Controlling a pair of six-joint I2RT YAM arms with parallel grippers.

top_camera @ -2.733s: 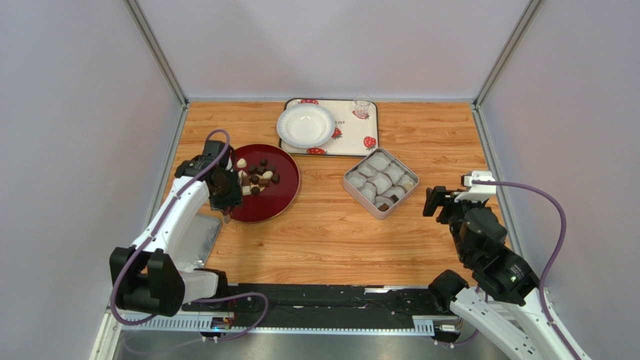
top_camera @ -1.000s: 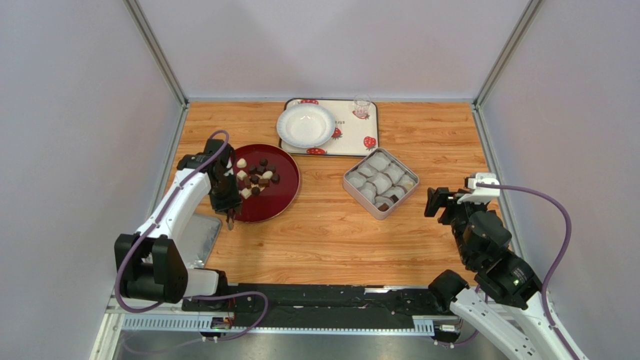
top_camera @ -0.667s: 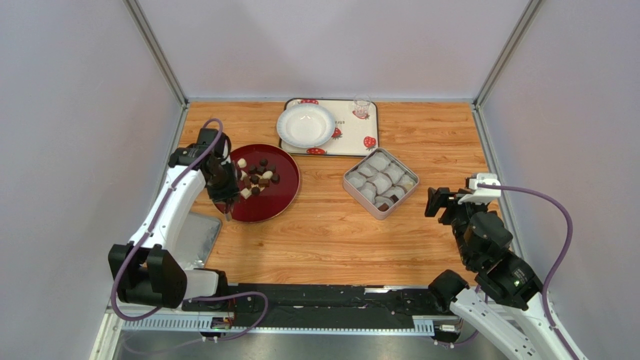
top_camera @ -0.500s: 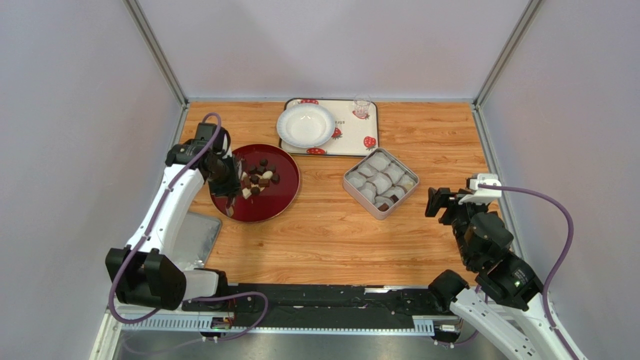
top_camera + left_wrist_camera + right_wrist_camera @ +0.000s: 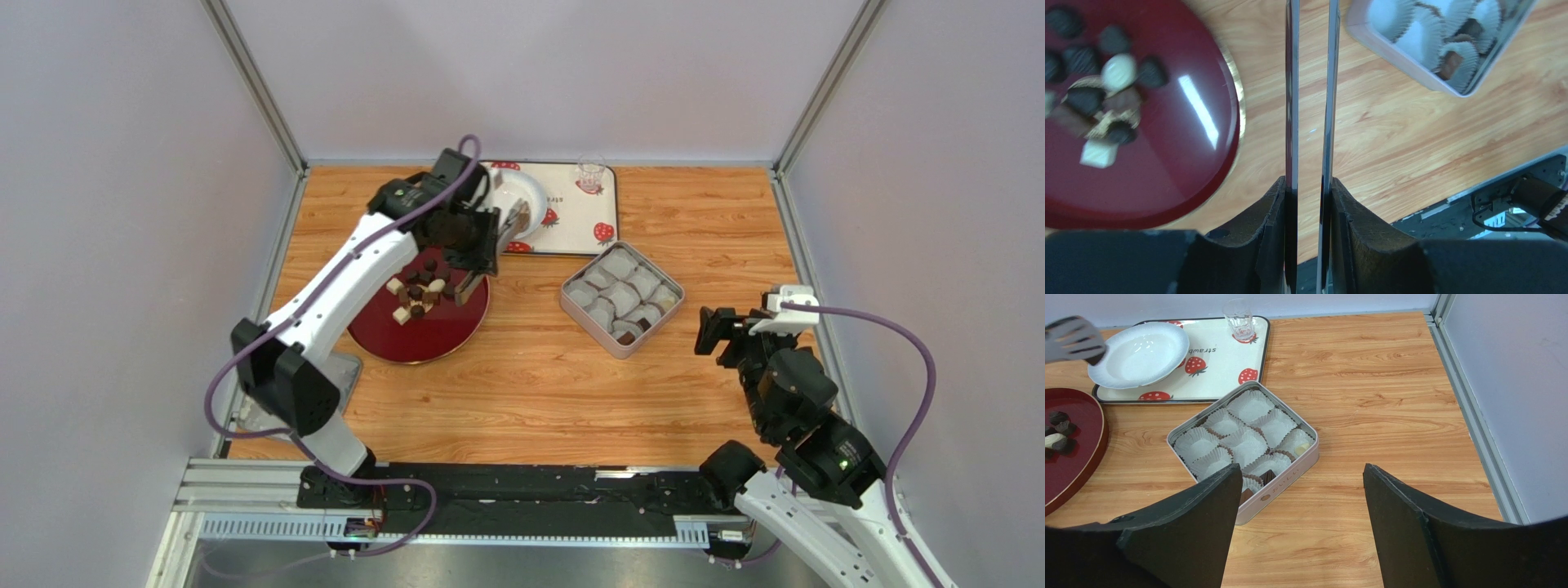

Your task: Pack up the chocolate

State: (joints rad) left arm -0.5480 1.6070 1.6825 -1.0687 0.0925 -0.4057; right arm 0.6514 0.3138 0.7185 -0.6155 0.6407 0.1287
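The chocolate (image 5: 417, 292) lies as small dark and cream pieces on a dark red plate (image 5: 395, 338), also seen in the left wrist view (image 5: 1094, 104). The square tin (image 5: 622, 298) holds white paper cups and a couple of dark pieces (image 5: 1267, 476). My left gripper (image 5: 481, 233) is shut on metal tongs (image 5: 1310, 92) whose blades run over the wood between plate and tin; their tip (image 5: 1069, 337) hovers by the white bowl, and whether it holds anything is unclear. My right gripper (image 5: 736, 328) is open and empty, right of the tin (image 5: 1244, 444).
A strawberry-print tray (image 5: 1223, 361) at the back carries a white bowl (image 5: 1137, 355) and a small glass (image 5: 1238, 318). A grey metal tray (image 5: 337, 368) lies at the near left. Grey walls close in both sides and the back.
My left arm has swung from the red plate's left edge up and to the right, across the plate, with the tongs. The right arm has not moved.
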